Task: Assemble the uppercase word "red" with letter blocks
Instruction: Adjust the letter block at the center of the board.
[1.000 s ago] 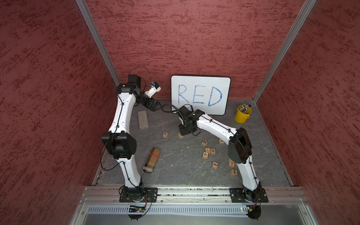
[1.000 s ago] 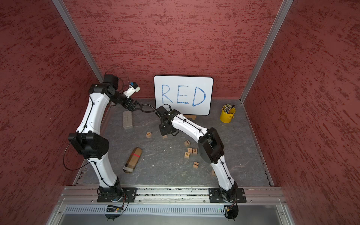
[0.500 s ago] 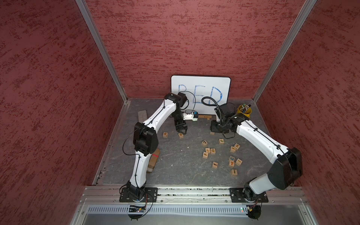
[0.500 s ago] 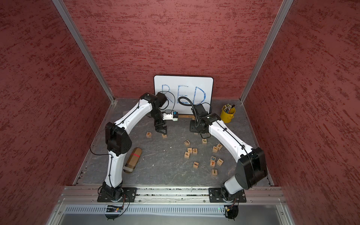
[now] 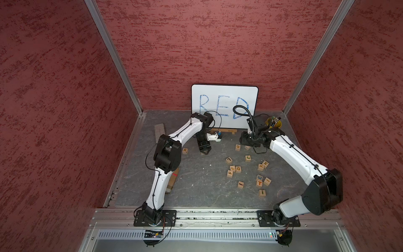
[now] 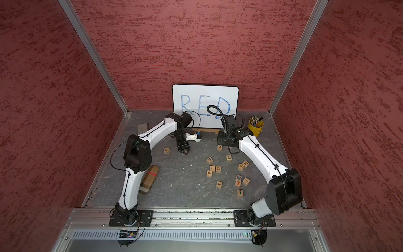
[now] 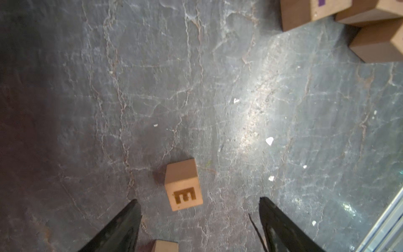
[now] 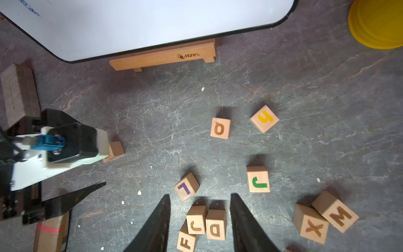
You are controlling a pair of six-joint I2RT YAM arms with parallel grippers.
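Hiding the E block point(image 7: 184, 187) from above: the left gripper point(image 5: 205, 152) (jaws apart).

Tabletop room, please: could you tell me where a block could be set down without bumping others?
Free: the table between the R block, the left gripper and the L block, plus the strip along the front rail. Crowded: around the D block and the X block.

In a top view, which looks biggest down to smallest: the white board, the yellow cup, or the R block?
1. white board
2. yellow cup
3. R block
The gaps are plain; nearness to the camera does not blur this order.
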